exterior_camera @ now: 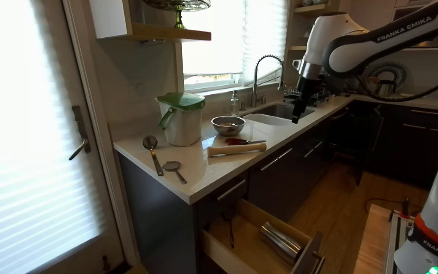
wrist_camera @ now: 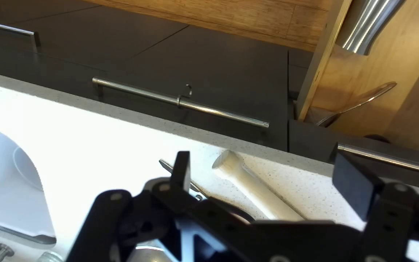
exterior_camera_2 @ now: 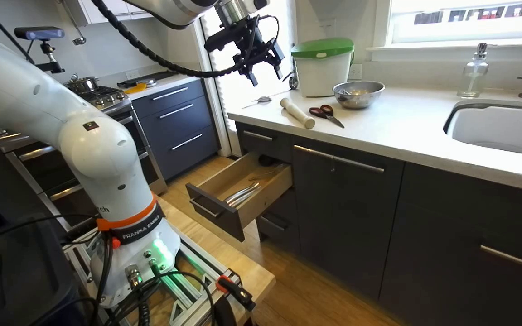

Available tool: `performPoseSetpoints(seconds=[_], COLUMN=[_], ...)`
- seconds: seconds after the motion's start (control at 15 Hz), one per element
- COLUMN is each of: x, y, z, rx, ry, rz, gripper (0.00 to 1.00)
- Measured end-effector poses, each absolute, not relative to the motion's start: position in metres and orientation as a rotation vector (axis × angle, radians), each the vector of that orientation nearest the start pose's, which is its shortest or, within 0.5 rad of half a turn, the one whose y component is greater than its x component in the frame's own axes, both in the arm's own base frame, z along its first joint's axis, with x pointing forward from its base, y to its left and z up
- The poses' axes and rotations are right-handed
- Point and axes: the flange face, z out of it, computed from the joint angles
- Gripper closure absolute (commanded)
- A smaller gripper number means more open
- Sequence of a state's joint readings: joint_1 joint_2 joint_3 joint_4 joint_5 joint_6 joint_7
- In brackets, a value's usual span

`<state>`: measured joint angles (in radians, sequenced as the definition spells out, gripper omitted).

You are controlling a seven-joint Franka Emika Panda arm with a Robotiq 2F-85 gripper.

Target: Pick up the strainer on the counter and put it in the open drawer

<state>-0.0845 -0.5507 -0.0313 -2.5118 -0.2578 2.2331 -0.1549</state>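
The strainer (exterior_camera: pixel 172 166), a small mesh disc with a short handle, lies flat near the end corner of the white counter. It also shows small in an exterior view (exterior_camera_2: pixel 263 99) and is out of the wrist view. The open drawer (exterior_camera: pixel 219 251) juts out below that counter end, also seen in an exterior view (exterior_camera_2: pixel 268 199) and at the upper right of the wrist view (wrist_camera: pixel 320 69). It holds shiny metal pieces and a utensil. My gripper (exterior_camera_2: pixel 266 79) is open and empty, high above the counter, apart from the strainer. Its spread fingers show in the wrist view (wrist_camera: pixel 269 176).
A ladle (exterior_camera: pixel 151 144) lies beside the strainer. A wooden pestle-like roller (exterior_camera: pixel 237 149), red-handled scissors (exterior_camera_2: pixel 326 114), a metal bowl (exterior_camera: pixel 228 126) and a green-lidded bin (exterior_camera: pixel 183 121) stand or lie on the counter. A sink (exterior_camera_2: pixel 501 129) and faucet (exterior_camera: pixel 255 83) are further along.
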Motion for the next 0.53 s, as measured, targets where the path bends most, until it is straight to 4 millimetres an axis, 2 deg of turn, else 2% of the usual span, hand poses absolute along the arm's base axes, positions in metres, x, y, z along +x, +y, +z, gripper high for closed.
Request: performPoseSetpoints(seconds=[0.4, 0.53], x=[0.402, 0.407], y=[-0.054, -0.042], z=[0.498, 0.508], rx=[-3.345, -3.345], ry=[-0.293, -0.339], rz=[-0.412, -0.448], gripper=[0.0, 0.0])
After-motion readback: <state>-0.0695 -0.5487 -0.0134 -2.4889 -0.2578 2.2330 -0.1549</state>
